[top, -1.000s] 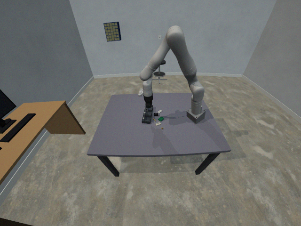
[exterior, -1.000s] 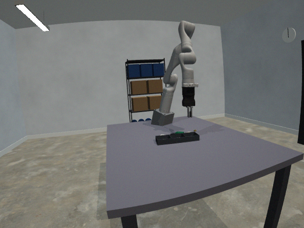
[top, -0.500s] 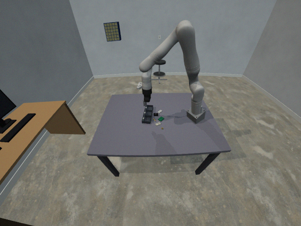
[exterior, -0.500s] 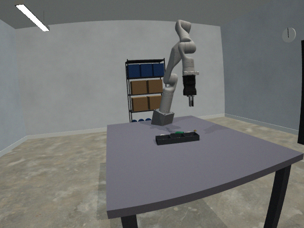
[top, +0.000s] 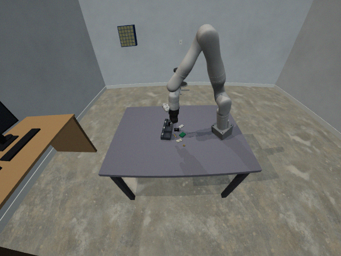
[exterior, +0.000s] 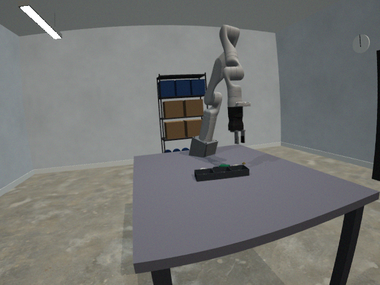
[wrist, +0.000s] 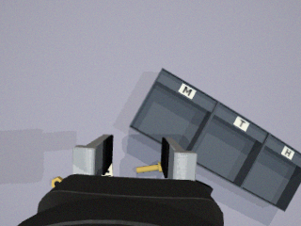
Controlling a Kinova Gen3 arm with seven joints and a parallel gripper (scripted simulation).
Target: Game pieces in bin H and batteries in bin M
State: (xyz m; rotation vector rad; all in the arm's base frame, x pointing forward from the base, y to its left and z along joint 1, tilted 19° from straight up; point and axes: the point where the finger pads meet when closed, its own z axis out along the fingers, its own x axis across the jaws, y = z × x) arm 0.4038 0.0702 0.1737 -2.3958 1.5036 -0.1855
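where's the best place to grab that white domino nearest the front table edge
Take the domino from straight above, with the open end effector pinching its two long edges across the narrow width. It lies flat on the table, a thin rectangle, so its faces can't be pinched. The gold nut sits close by, so descend carefully.

Bin row (wrist: pixel 207 127) labels M (wrist: pixel 187 90), T (wrist: pixel 241 123), H (wrist: pixel 288 153)

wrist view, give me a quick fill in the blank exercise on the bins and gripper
1. The bin tray has ___ compartments.
2. Its labels read M, T and ___.
3. The gripper is open and holds ___.

Missing words: three; H; nothing
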